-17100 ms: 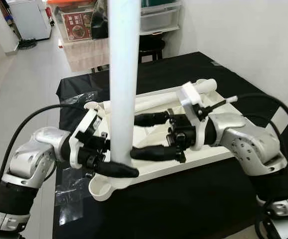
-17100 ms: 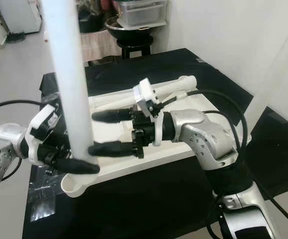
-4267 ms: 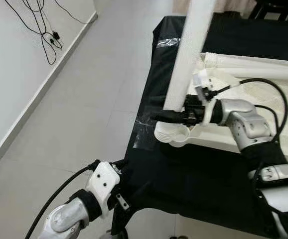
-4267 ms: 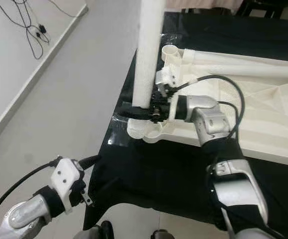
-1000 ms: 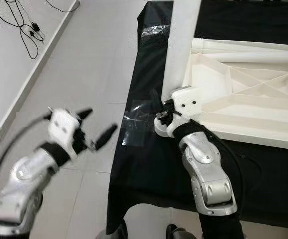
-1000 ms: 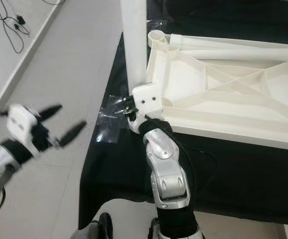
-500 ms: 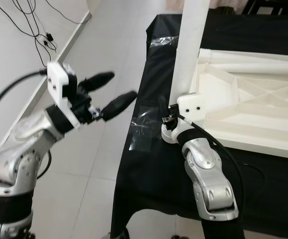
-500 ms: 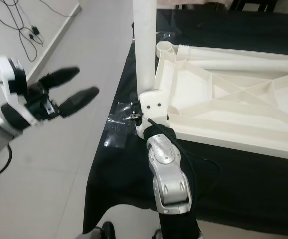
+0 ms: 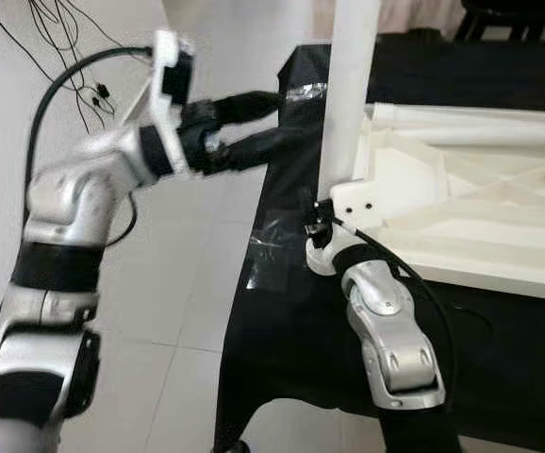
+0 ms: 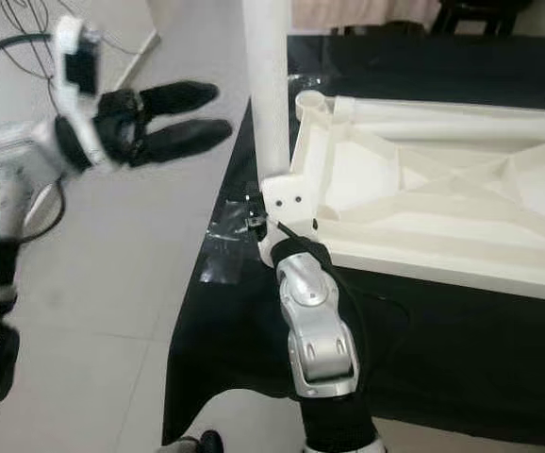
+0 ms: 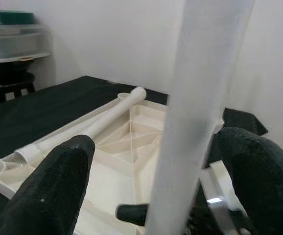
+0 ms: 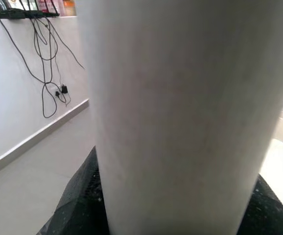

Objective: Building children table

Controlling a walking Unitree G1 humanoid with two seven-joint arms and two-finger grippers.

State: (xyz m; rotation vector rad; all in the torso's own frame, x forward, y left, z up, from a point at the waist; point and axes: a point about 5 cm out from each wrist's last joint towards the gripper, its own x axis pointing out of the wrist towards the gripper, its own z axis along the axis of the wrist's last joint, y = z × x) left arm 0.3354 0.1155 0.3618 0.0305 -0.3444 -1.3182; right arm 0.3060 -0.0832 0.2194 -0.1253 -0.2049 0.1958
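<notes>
Upright white table leg (image 9: 346, 94) in the upturned tabletop's (image 9: 461, 203) corner socket: right gripper (image 9: 316, 226) clamped at its base, left gripper (image 9: 258, 123) wide beside it.

Black-draped table (image 9: 282, 311) carries upturned white tabletop (image 9: 461, 217).

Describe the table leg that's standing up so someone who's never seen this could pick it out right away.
On the black-covered table lies an upturned white plastic tabletop. At its near-left corner a thick white cylindrical leg stands upright, with the right gripper at its base. The other white legs lie flat along the far edge.
</notes>
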